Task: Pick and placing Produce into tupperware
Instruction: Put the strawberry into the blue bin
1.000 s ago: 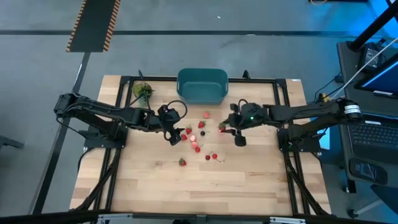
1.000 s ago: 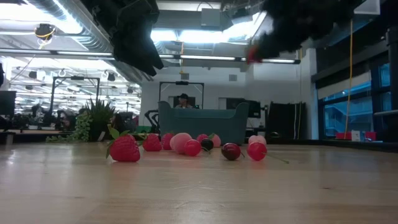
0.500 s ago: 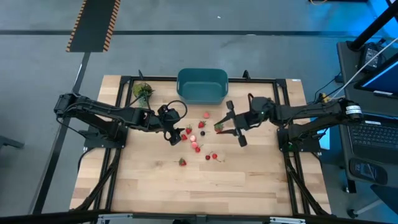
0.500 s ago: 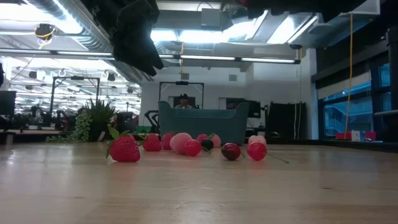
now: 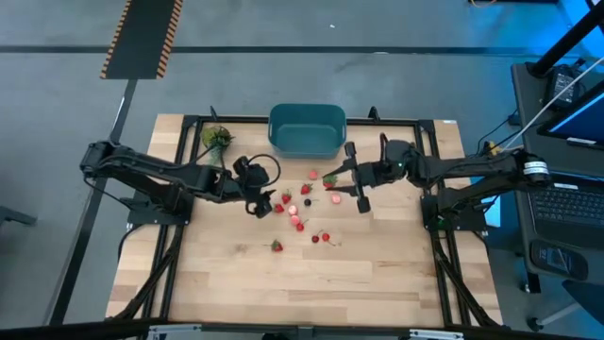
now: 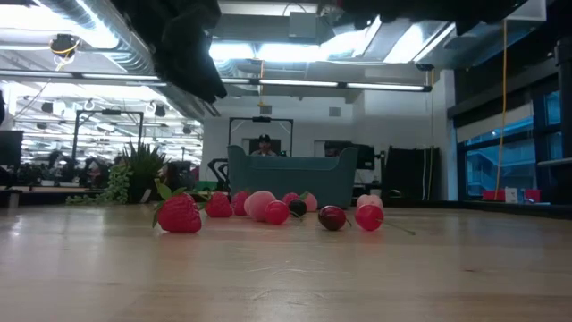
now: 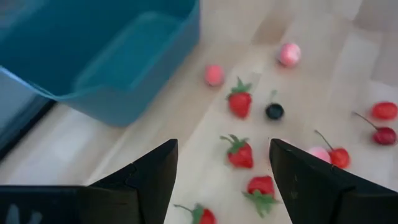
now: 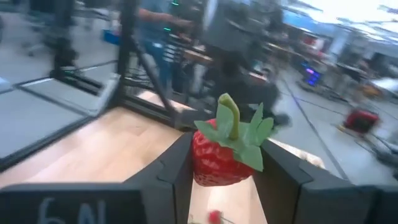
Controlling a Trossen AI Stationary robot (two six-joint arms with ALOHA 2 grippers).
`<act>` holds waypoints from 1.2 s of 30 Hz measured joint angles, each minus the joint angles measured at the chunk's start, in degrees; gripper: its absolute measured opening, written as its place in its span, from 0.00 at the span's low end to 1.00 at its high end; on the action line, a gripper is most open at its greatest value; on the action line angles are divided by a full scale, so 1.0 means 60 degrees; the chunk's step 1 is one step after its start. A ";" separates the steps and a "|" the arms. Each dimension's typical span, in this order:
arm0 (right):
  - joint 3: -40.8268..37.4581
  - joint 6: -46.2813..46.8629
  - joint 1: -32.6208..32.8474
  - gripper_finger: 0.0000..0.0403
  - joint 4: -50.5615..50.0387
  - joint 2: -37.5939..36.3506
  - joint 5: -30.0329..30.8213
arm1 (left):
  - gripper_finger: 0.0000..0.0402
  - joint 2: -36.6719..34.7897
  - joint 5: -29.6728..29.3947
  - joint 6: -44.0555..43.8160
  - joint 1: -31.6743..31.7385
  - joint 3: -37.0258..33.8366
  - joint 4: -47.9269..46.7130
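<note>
At the far left of the table (image 5: 377,274) lies a green bunch (image 5: 215,139). The left pincer (image 5: 261,195) hangs over the left edge of the berries (image 5: 300,223), fingers apart and empty; it has drawn slightly left since a second ago. The berries lie scattered mid-table, unmoved. The tub (image 5: 306,130) sits at the far edge, centre, with nothing visible inside. The right pincer (image 5: 332,178) is clamped on a strawberry (image 8: 221,155), green top up. A second ago it hung farther right and nearer; it has since swung left and farther, and now holds the strawberry above the table just near and right of the tub.
</note>
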 joint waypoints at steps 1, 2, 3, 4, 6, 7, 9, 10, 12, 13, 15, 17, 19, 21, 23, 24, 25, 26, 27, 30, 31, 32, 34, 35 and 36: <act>0.0000 0.0121 -0.0098 0.34 0.0053 0.0091 0.0347 | 0.61 -0.0060 -0.0184 0.0022 -0.0073 0.0000 -0.0012; 0.0000 0.0198 -0.0208 0.34 0.0066 0.0191 0.0701 | 0.61 -0.0121 -0.0317 0.0040 -0.0144 0.0000 -0.0031; 0.0000 0.0329 -0.0340 0.34 0.0103 0.0309 0.1019 | 0.61 -0.0184 -0.0422 0.0044 -0.0189 0.0002 -0.0017; 0.0000 0.0425 -0.0468 0.35 0.0131 0.0409 0.1181 | 0.61 -0.0246 -0.0511 0.0038 -0.0217 0.0004 -0.0033; -0.0001 0.0544 -0.0749 0.35 0.0252 0.0612 0.1213 | 0.61 -0.0324 -0.0771 -0.0005 -0.0262 0.0004 -0.0060; -0.0002 0.0672 -0.0873 0.35 0.0317 0.0712 0.1212 | 0.61 -0.0383 -0.0906 -0.0015 -0.0281 0.0004 -0.0091; -0.0002 0.0910 -0.1108 0.35 0.0477 0.0926 0.1209 | 0.61 -0.0483 -0.1190 -0.0025 -0.0281 0.0004 -0.0074; -0.0003 0.0969 -0.1231 0.35 0.0509 0.1009 0.1208 | 0.61 -0.0536 -0.1290 -0.0022 -0.0281 0.0004 -0.0107; -0.0002 0.1218 -0.1465 0.35 0.0706 0.1172 0.1283 | 0.61 -0.0622 -0.1544 -0.0022 -0.0262 0.0004 -0.0112; 0.0000 0.1398 -0.1597 0.35 0.0780 0.1242 0.1386 | 0.61 -0.0667 -0.1671 -0.0022 -0.0238 0.0004 -0.0125; 0.0025 0.1693 -0.1893 0.35 0.0861 0.1392 0.1577 | 0.61 -0.0734 -0.1873 -0.0022 -0.0164 0.0004 -0.0132; 0.0319 0.2186 -0.2216 0.35 0.0568 0.1609 0.1605 | 0.61 -0.0743 -0.1908 -0.0022 -0.0044 0.0004 -0.0133; 0.0927 0.2688 -0.2454 0.35 -0.0162 0.1917 0.1605 | 0.61 -0.0740 -0.1905 -0.0022 0.0090 0.0004 -0.0135; 0.1757 0.2745 -0.2599 0.35 -0.1248 0.2328 0.1609 | 0.61 -0.0740 -0.1858 -0.0022 0.0227 0.0004 -0.0135; 0.2710 0.2597 -0.2679 0.34 -0.2457 0.2849 0.1605 | 0.61 -0.0736 -0.1824 -0.0027 0.0346 0.0004 -0.0135; 0.3185 0.2472 -0.2702 0.34 -0.3068 0.3126 0.1605 | 0.61 -0.0736 -0.1823 -0.0033 0.0380 0.0004 -0.0135; 0.3646 0.2412 -0.2741 0.34 -0.3620 0.3391 0.1601 | 0.61 -0.0736 -0.1823 -0.0033 0.0408 0.0004 -0.0135; 0.4105 0.2397 -0.2766 0.34 -0.4207 0.3660 0.1584 | 0.61 -0.0736 -0.1817 -0.0033 0.0427 0.0004 -0.0135; 0.4554 0.2391 -0.2800 0.34 -0.4814 0.3938 0.1574 | 0.61 -0.0736 -0.1813 -0.0033 0.0430 0.0004 -0.0135; 0.5723 0.2380 -0.2912 0.34 -0.6454 0.4783 0.1579 | 0.61 -0.0733 -0.1795 -0.0033 0.0406 0.0004 -0.0135; 0.6051 0.2387 -0.2953 0.34 -0.6829 0.5077 0.1584 | 0.61 -0.0733 -0.1795 -0.0036 0.0385 0.0004 -0.0135; 0.6351 0.2386 -0.2985 0.34 -0.7195 0.5366 0.1595 | 0.61 -0.0733 -0.1792 -0.0034 0.0382 0.0004 -0.0135; 0.6885 0.2389 -0.3063 0.35 -0.7748 0.5948 0.1669 | 0.61 -0.0733 -0.1791 -0.0036 0.0382 0.0004 -0.0135; 0.7150 0.2422 -0.3109 0.35 -0.7949 0.6244 0.1839 | 0.61 -0.0733 -0.1788 -0.0036 0.0382 0.0004 -0.0135; 0.7361 0.2478 -0.3144 0.35 -0.8158 0.6501 0.2024 | 0.61 -0.0733 -0.1792 -0.0033 0.0383 0.0004 -0.0135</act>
